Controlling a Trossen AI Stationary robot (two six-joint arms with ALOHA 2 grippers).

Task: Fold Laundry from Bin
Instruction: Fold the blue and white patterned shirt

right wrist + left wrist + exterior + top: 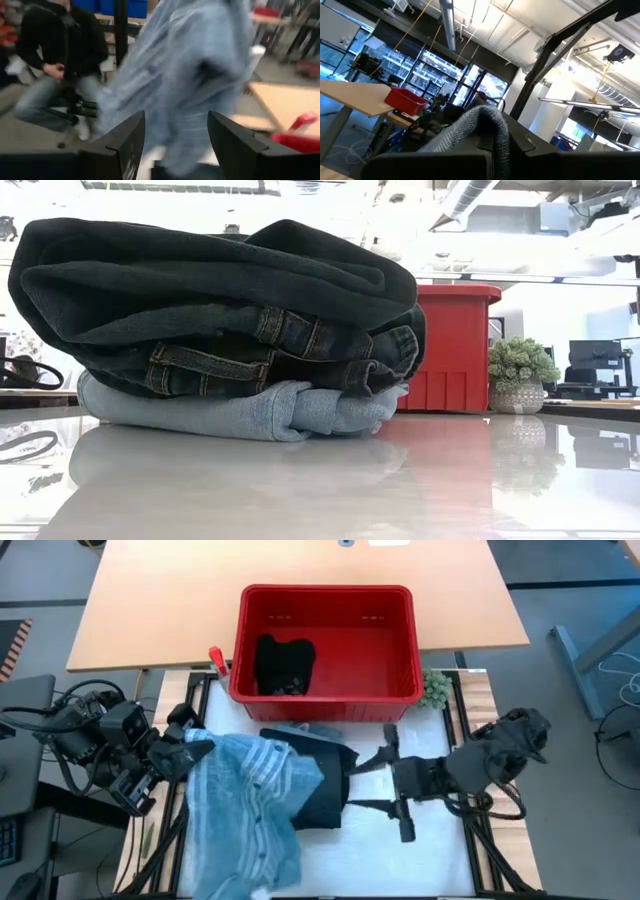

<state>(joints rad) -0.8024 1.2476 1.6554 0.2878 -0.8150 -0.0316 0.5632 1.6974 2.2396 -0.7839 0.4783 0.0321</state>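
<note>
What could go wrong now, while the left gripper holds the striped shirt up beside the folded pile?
1. The striped shirt hangs from the shut left gripper and is clear of the folded pile; lowering the shirt onto the pile may drag the dark jeans off it.
2. The open right gripper is well above the pile and could push it askew if it comes down.
3. The cloth may slip from the left gripper.

Lab, ceiling ducts (470, 195), monitors (594, 355), shelving (427, 75)

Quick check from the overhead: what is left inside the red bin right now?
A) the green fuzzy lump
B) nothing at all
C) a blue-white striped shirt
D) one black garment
D: in the high view the bin holds a single black garment near its left wall; the striped shirt hangs from the left gripper.
</note>
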